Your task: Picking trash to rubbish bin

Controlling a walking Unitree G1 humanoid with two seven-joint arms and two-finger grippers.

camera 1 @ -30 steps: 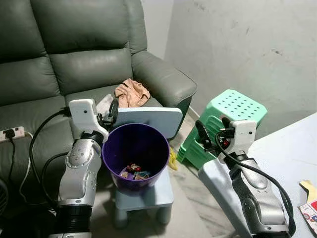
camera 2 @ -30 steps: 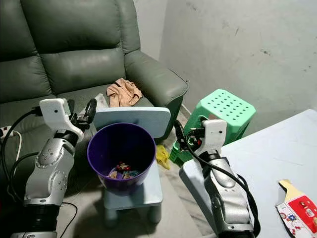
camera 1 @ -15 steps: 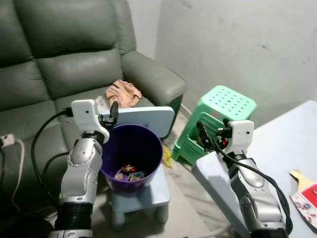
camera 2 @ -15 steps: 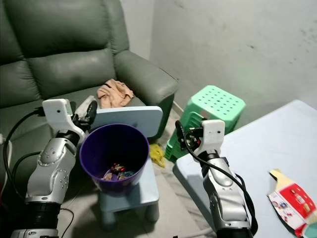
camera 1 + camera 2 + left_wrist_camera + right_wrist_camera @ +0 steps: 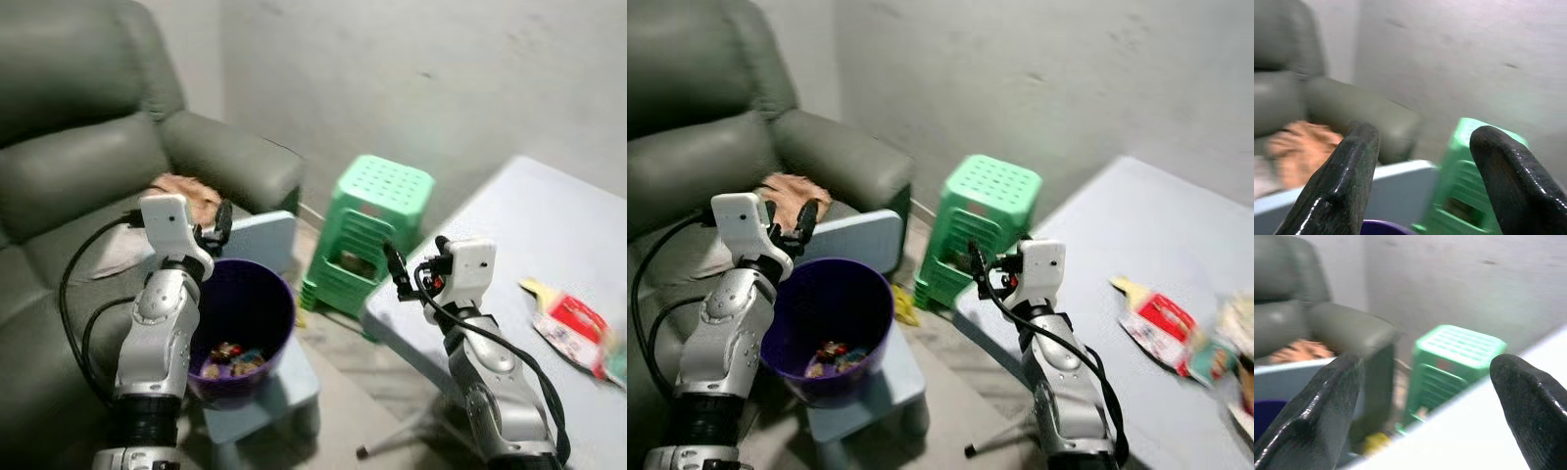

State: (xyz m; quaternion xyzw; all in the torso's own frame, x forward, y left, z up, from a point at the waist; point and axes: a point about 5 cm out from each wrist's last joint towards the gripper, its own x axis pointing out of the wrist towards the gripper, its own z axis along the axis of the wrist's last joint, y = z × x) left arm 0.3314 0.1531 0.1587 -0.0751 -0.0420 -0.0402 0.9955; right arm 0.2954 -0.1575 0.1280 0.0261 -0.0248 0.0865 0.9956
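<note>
With both grippers' jaws held open and empty beside the purple bin [image 5: 240,313], the wrappers [image 5: 1161,323] on the worktop [image 5: 1117,255] must be reached next.

Before me a bare grey plaster wall [image 5: 411,69] runs across the room, scuffed and marked in places. On my left sits a dark grey-green leather sofa [image 5: 88,166], its padded armrest [image 5: 235,162] near the wall, with a crumpled peach-coloured cloth [image 5: 794,188] lying on the seat. Beside the armrest stand green perforated plastic stools [image 5: 367,230], stacked one on another. A small pale blue chair [image 5: 857,367] stands on the floor between me and the sofa. On my right is a pale blue-grey counter [image 5: 529,235]. The floor [image 5: 950,357] is pale stone with faint veining. The light is dim and even.
</note>
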